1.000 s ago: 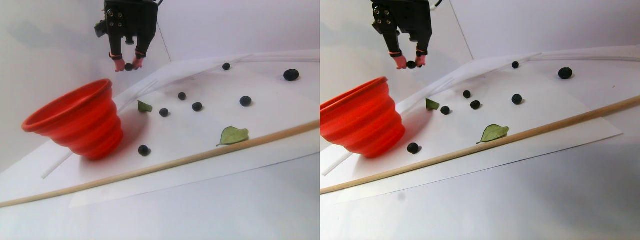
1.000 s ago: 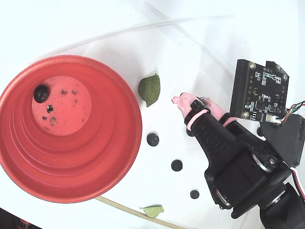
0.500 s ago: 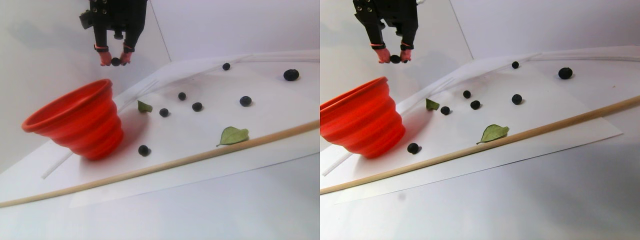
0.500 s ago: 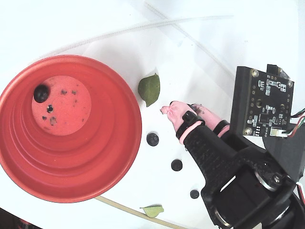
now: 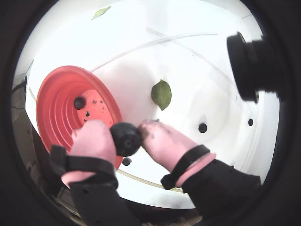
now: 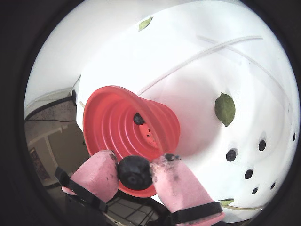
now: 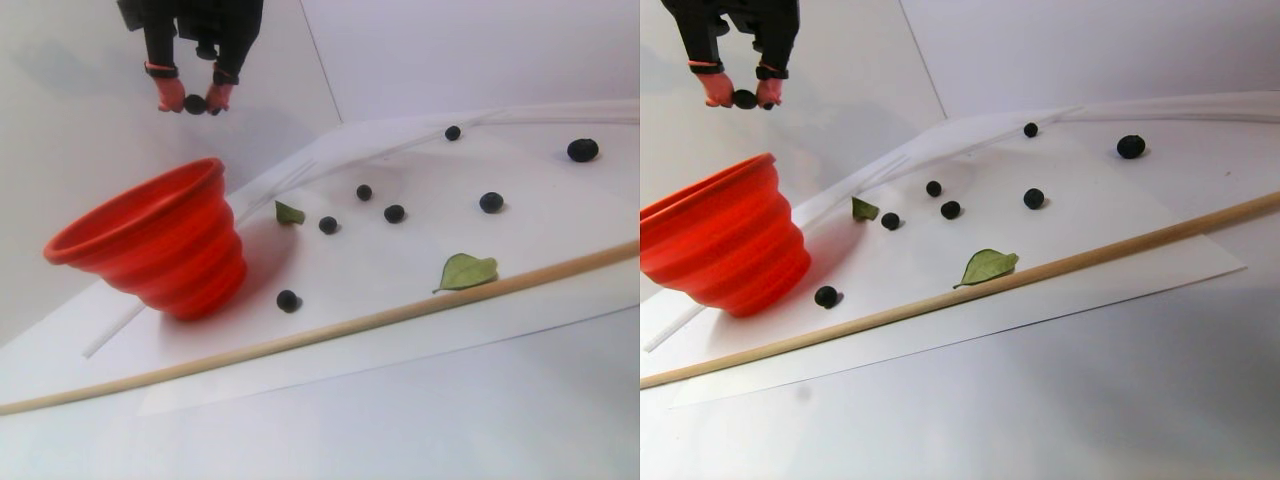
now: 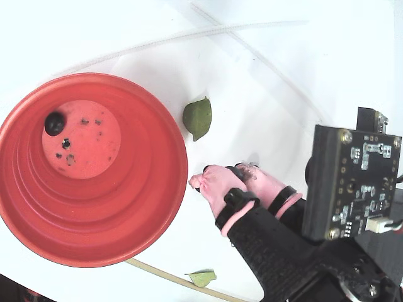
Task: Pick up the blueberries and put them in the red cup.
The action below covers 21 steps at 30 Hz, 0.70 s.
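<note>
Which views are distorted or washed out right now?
Both wrist views are fisheye with black rims, bending the cup; the fingers holding the berry look huge. The fixed view's table is overexposed. The stereo pair looks soft.

Two green leaves (image 7: 466, 270) (image 7: 288, 212) lie on a white paper sheet (image 7: 400, 320) spread over the bench (image 7: 450, 420); a long wooden stick (image 7: 350, 323) runs beside the larger leaf.
</note>
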Each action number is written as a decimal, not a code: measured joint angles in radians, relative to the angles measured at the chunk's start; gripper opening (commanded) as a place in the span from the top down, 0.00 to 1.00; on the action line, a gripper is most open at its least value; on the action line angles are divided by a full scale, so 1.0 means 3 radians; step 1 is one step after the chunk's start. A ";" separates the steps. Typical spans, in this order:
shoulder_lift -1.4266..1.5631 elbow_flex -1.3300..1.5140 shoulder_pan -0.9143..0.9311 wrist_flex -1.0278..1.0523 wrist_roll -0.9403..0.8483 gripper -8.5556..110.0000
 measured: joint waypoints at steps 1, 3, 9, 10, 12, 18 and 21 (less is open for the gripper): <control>0.0031 0.0020 -0.0015 0.0015 0.0010 0.82; 0.0066 0.0066 -0.0056 0.0056 0.0041 0.82; 0.0107 0.0153 -0.0148 0.0102 0.0087 0.82; 0.0107 0.0164 -0.0159 0.0123 0.0102 0.82; 0.0107 0.0189 -0.0194 0.0138 0.0133 0.82; 0.0159 0.0348 -0.0291 0.0138 0.0210 0.82; 0.0169 0.0399 -0.0322 0.0138 0.0245 0.82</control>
